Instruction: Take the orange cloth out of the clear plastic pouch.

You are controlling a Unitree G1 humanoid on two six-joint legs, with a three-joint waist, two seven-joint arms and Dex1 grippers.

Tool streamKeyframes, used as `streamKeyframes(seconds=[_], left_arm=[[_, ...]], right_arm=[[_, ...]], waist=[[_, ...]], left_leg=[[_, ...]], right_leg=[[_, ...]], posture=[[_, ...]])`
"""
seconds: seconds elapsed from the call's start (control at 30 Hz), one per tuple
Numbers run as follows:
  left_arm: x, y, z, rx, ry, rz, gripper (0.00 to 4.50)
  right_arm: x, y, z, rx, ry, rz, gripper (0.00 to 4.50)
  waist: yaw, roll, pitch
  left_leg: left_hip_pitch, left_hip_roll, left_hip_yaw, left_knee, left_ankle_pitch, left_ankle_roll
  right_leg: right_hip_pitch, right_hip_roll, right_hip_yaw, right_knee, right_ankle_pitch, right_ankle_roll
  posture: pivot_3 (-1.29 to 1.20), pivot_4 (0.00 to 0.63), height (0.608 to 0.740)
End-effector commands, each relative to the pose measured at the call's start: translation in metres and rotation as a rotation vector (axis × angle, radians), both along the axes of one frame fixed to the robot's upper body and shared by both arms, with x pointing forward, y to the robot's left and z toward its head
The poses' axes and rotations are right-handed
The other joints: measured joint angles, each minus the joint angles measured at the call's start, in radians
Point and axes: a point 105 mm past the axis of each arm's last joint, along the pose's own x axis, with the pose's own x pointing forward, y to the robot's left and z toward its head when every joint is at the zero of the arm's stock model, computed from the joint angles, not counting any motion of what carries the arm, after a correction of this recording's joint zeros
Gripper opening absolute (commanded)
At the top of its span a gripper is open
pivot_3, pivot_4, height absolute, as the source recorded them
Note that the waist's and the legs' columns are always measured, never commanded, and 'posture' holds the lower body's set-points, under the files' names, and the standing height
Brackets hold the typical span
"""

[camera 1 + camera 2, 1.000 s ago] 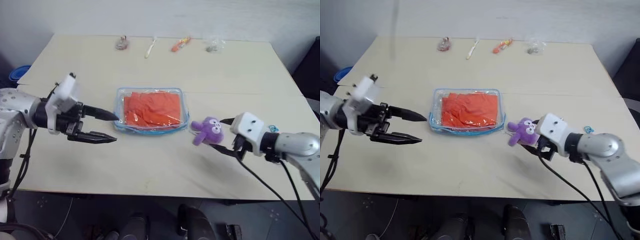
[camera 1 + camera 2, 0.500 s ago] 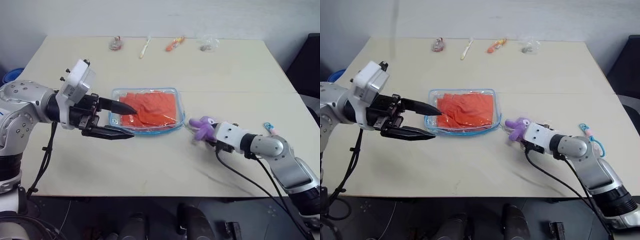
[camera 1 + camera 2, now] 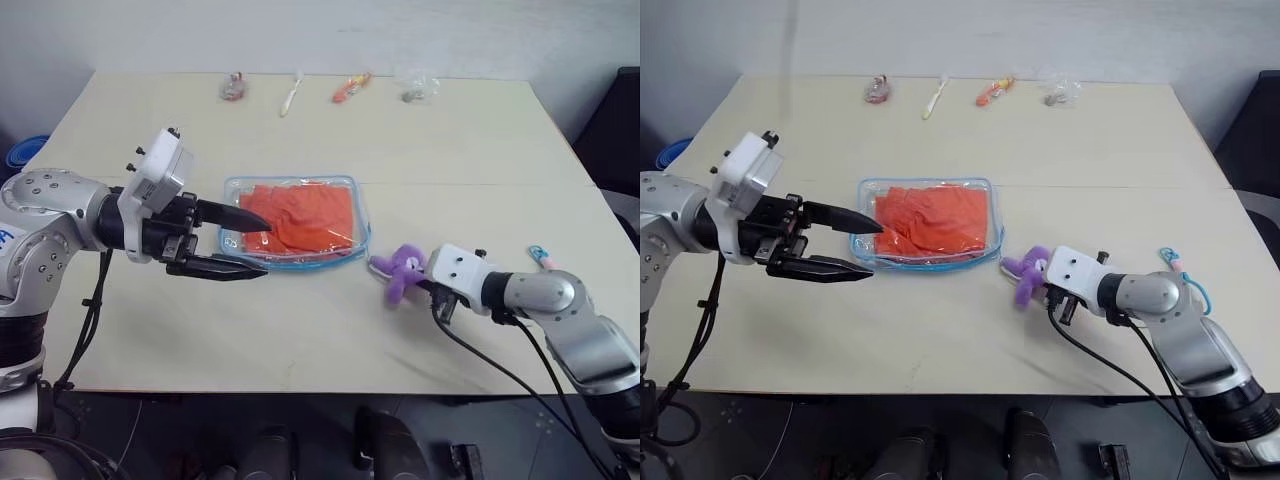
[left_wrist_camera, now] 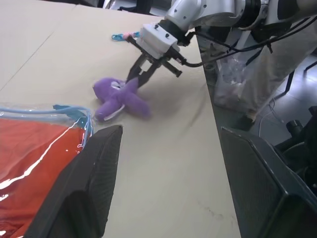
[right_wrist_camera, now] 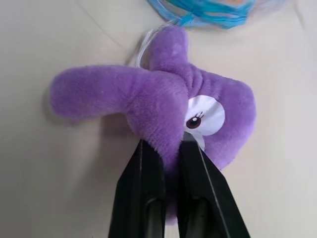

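The right gripper (image 5: 167, 158) has just pinched shut on the small purple plush toy (image 3: 402, 270), likely to pull the pouch open by it. The bright orange folded cloth (image 3: 300, 216) remains inside the flat clear plastic pouch with blue trim (image 3: 363, 225), mid-table, while the left gripper (image 3: 248, 243) hovers spread wide at its edge.

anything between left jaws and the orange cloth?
Yes: the clear plastic pouch encloses the orange cloth, so plastic lies between the open left gripper and the fabric. The purple plush toy, pinched by the right gripper, is joined by its cord to the pouch's corner.
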Motion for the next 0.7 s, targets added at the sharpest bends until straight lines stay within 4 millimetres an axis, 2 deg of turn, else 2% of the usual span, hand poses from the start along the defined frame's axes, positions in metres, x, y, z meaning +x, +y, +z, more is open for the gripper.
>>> streamKeyframes(seconds=[0.03, 0.1, 0.27, 0.47, 0.57, 0.7], left_arm=[[-0.002, -0.001, 0.006, -0.012, -0.038, 0.001, 3.34], [-0.002, -0.001, 0.006, -0.015, -0.035, 0.001, 3.34], [0.000, -0.004, 0.006, -0.019, -0.036, 0.000, 3.34], [0.003, -0.005, 0.007, -0.020, -0.045, 0.002, 3.34], [0.003, -0.006, 0.007, -0.019, -0.050, 0.002, 3.34], [0.004, -0.006, 0.005, -0.018, -0.053, -0.003, 3.34]], right_arm=[[-0.022, 0.025, 0.008, 0.092, 0.118, 0.066, 0.03], [-0.026, 0.034, 0.007, 0.112, 0.155, 0.072, 0.03], [-0.024, 0.056, -0.019, 0.105, 0.203, 0.033, 0.03], [-0.015, 0.061, -0.024, 0.103, 0.174, -0.043, 0.03], [-0.017, 0.061, -0.023, 0.125, 0.188, -0.060, 0.88], [-0.019, 0.065, -0.019, 0.144, 0.196, -0.072, 2.23]], waist=[[0.000, 0.000, 0.000], [0.000, 0.000, 0.000], [-0.002, 0.000, 0.000], [-0.008, -0.002, -0.001], [-0.006, -0.002, -0.001], [-0.005, -0.002, -0.001]], left_leg=[[0.000, 0.000, 0.000, 0.000, 0.000, 0.000], [0.000, 0.000, 0.000, 0.000, 0.000, 0.000], [0.000, -0.001, 0.000, 0.000, 0.000, 0.000], [0.004, 0.000, 0.001, -0.001, 0.000, 0.000], [0.007, 0.000, 0.002, -0.002, 0.000, 0.000], [0.007, 0.000, 0.003, -0.002, 0.000, 0.000]], right_leg=[[0.000, 0.000, 0.000, 0.000, 0.000, 0.000], [0.000, 0.000, 0.000, 0.000, 0.000, 0.000], [0.000, 0.000, 0.000, 0.000, 0.000, 0.000], [0.000, 0.001, 0.003, 0.002, 0.000, 0.000], [0.002, 0.001, 0.005, 0.003, 0.000, -0.001], [0.002, 0.001, 0.005, 0.003, 0.000, -0.001]], posture=[[0.00, 0.150, 0.740], [0.00, 0.150, 0.740], [0.00, 0.150, 0.740], [0.00, 0.150, 0.740], [0.00, 0.150, 0.740], [0.00, 0.150, 0.740]])
